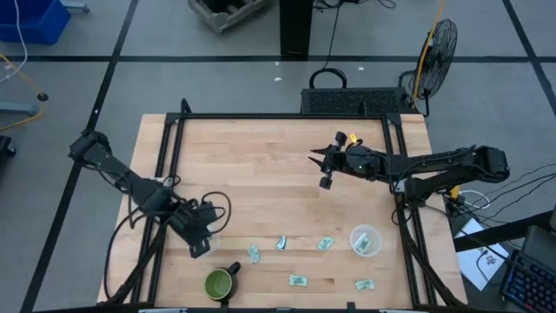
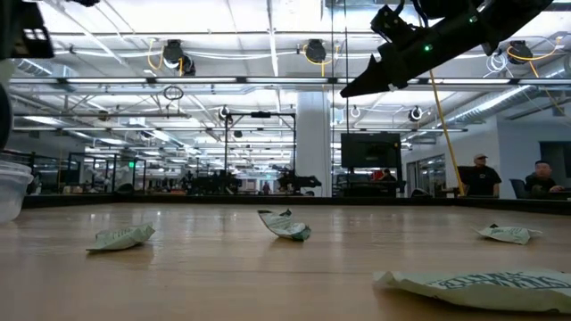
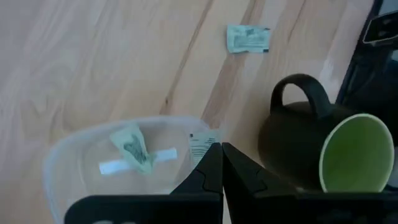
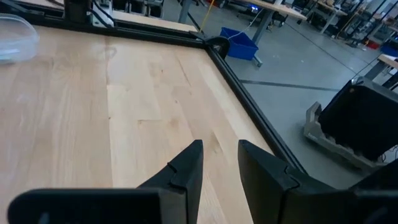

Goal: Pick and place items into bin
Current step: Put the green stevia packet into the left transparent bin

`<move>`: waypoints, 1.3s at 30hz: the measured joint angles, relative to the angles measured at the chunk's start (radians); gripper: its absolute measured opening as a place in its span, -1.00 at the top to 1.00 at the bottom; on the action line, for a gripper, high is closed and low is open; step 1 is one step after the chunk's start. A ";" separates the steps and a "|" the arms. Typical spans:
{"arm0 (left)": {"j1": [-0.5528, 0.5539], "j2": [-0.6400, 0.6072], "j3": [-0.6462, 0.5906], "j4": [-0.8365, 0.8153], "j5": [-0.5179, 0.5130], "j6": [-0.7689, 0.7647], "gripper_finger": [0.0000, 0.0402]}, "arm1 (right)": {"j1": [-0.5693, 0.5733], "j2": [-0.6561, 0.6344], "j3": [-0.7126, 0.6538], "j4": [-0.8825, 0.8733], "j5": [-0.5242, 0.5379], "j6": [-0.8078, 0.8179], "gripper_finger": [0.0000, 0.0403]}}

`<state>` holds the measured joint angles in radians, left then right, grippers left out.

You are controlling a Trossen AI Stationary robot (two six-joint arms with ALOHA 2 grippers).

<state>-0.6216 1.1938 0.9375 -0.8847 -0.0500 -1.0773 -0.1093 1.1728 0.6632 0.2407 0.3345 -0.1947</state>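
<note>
Several small pale green-and-white packets lie flat on the wooden table near its near edge, such as one packet (image 1: 282, 243) and another (image 1: 299, 281); the low view shows them too, e.g. a packet (image 2: 285, 225). My left gripper (image 1: 201, 239) is shut and hovers over a clear cup (image 3: 124, 162) that holds a crumpled packet (image 3: 130, 147). A second packet (image 3: 201, 144) shows right beside the fingertips. My right gripper (image 1: 326, 171) is open and empty, raised above the table's middle (image 4: 217, 155). My left gripper (image 3: 221, 155) points down over the clear cup's rim with its fingers shut. A white-and-green packet (image 3: 201, 144) sits against one fingertip, partly hidden behind it. I cannot tell whether the fingers touch or hold it.
A dark green mug (image 1: 221, 283) stands upright next to the left gripper (image 3: 329, 146). A second clear cup (image 1: 365, 241) with packets stands at the right. A black frame (image 1: 278, 116) rims the table. Bare wood spans the far half. People sit in the room beyond (image 2: 482, 174).
</note>
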 joint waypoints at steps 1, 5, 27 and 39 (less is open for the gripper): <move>-0.015 0.000 0.000 -0.010 -0.006 -0.033 0.99 | 0.000 0.000 0.000 -0.004 0.000 0.000 0.53; -0.062 0.036 0.000 -0.113 -0.041 -0.158 0.99 | 0.000 0.000 0.000 -0.014 0.000 0.000 0.53; -0.092 0.170 -0.140 -0.162 -0.081 -0.339 0.94 | 0.000 0.000 -0.016 -0.006 0.000 -0.003 0.53; -0.085 0.170 -0.142 -0.154 -0.082 -0.342 0.54 | 0.000 0.000 -0.016 0.015 -0.026 0.033 0.53</move>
<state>-0.7063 1.3640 0.7956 -1.0386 -0.1322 -1.4193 -0.1097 1.1725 0.6476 0.2562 0.3086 -0.1615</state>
